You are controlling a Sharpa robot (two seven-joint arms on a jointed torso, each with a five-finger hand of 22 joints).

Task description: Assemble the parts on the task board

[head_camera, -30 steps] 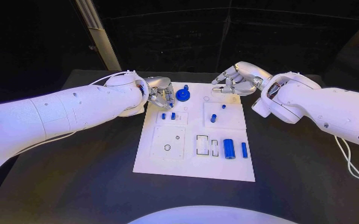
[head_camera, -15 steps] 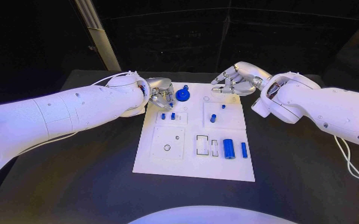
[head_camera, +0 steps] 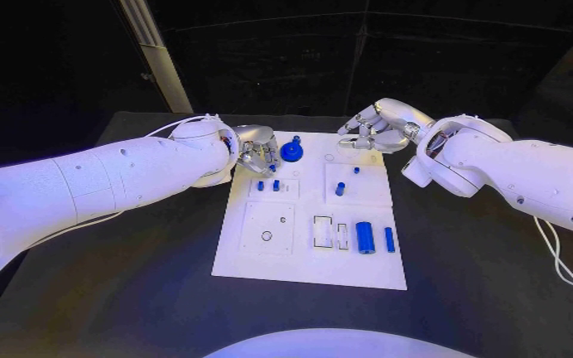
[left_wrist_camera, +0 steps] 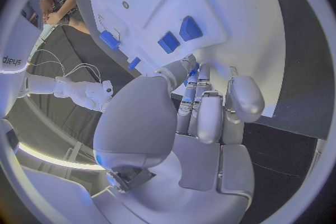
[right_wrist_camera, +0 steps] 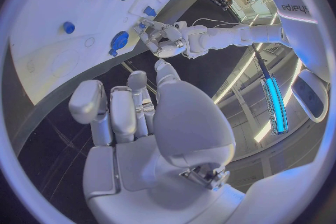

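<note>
White rectangular task board mid-table; blue cylinder parts on its near right. Left hand at the far-left edge, pinching a small blue part. Right hand at the far-right corner, fingers curled, empty.

Head view: from above, looking down and forward over the black table, whole task board in frame. Left wrist view: close behind the left hand, facing the board's edge. Right wrist view: close behind the right hand, facing across the board. Shared by all: the task board.
</note>
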